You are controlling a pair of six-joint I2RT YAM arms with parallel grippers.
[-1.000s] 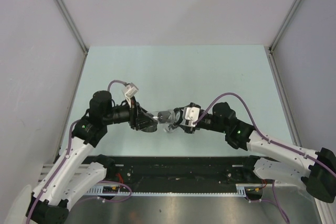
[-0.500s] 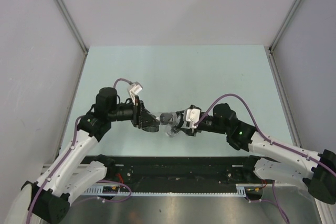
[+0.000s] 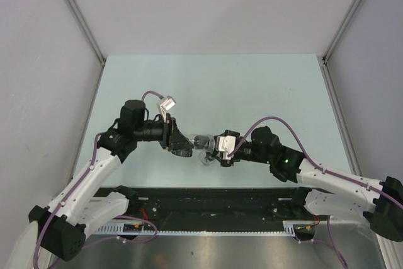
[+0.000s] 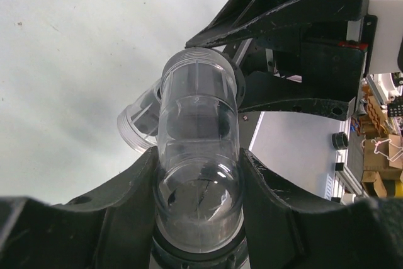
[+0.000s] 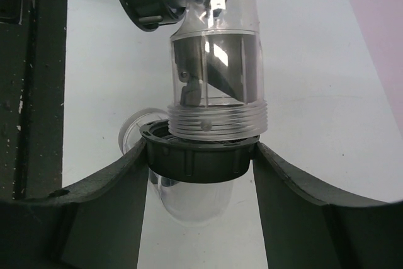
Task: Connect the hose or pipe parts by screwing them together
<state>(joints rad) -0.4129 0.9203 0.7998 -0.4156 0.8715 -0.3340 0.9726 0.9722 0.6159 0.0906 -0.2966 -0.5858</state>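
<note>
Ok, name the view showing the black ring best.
Right wrist: the ring sits between the jaws, the threaded clear tube meeting it. Left wrist shows only its edge behind the tube; top view, a tiny speck.

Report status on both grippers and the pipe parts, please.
Left gripper shut on clear tube. Right gripper shut on dark ring. Threads at ring, unobstructed.

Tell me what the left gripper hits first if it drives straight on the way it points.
Probably the right gripper: the clear tube that the left gripper holds meets the dark ring held there, directly ahead.
</note>
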